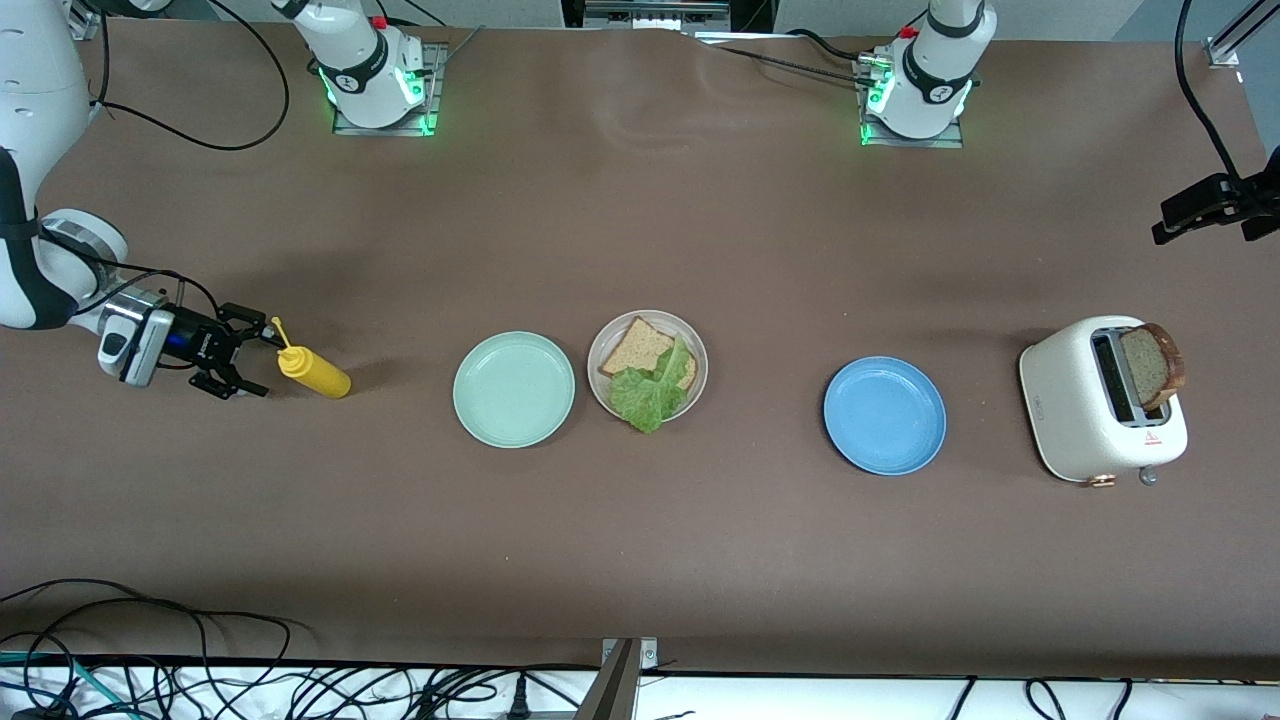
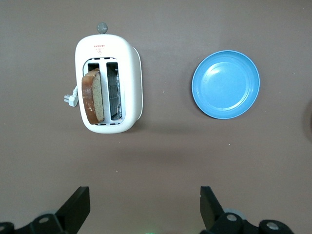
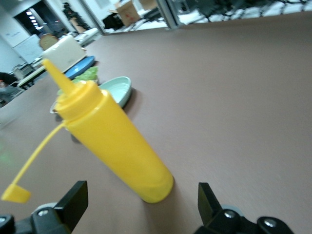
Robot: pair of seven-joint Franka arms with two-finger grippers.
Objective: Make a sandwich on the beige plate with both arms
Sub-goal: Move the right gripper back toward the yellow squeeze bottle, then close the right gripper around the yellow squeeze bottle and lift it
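The beige plate (image 1: 697, 352) holds one brown bread slice (image 1: 636, 348) with a green lettuce leaf (image 1: 650, 392) on it; the leaf hangs over the rim nearer the camera. A second bread slice (image 1: 1152, 365) stands in a white toaster (image 1: 1080, 410); in the left wrist view the slice (image 2: 92, 96) sticks up out of the toaster (image 2: 131, 78). My left gripper (image 2: 145, 200) is open and empty, high over the table beside the toaster. My right gripper (image 1: 258, 363) is open, level with a yellow squeeze bottle (image 1: 315, 372), its fingers apart from it.
A mint green plate (image 1: 514, 388) sits beside the beige plate toward the right arm's end. A blue plate (image 1: 885, 415) lies between the beige plate and the toaster, and it also shows in the left wrist view (image 2: 225, 84). The bottle (image 3: 114, 141) has its cap hanging on a tether.
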